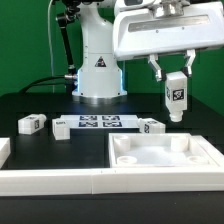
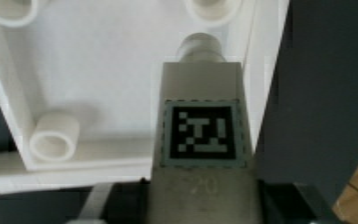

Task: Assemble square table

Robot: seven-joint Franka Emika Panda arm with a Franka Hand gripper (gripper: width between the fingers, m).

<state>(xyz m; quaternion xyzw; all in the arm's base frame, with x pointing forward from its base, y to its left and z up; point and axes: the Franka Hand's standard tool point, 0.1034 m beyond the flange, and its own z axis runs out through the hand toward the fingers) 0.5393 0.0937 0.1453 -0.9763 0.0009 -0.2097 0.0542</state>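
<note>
My gripper [image 1: 172, 80] is shut on a white block leg [image 1: 176, 98] that hangs upright, its black-and-white tag facing the camera. The leg hovers above the far right part of the square table top [image 1: 150, 160], a white slab with a raised rim and corner recesses. In the wrist view the leg [image 2: 202, 110] fills the middle between my dark fingers [image 2: 133, 197]. Its tip points toward a round socket [image 2: 211, 10] at the slab's [image 2: 105, 70] edge. Another socket [image 2: 51, 140] shows nearer. Three more legs lie on the table [image 1: 32, 124] [image 1: 62, 127] [image 1: 152, 126].
The marker board [image 1: 98, 123] lies flat between the loose legs. A long white rail wall [image 1: 50, 181] runs along the front, with another piece [image 1: 4, 150] at the exterior view's left. The robot base [image 1: 97, 70] stands behind the marker board.
</note>
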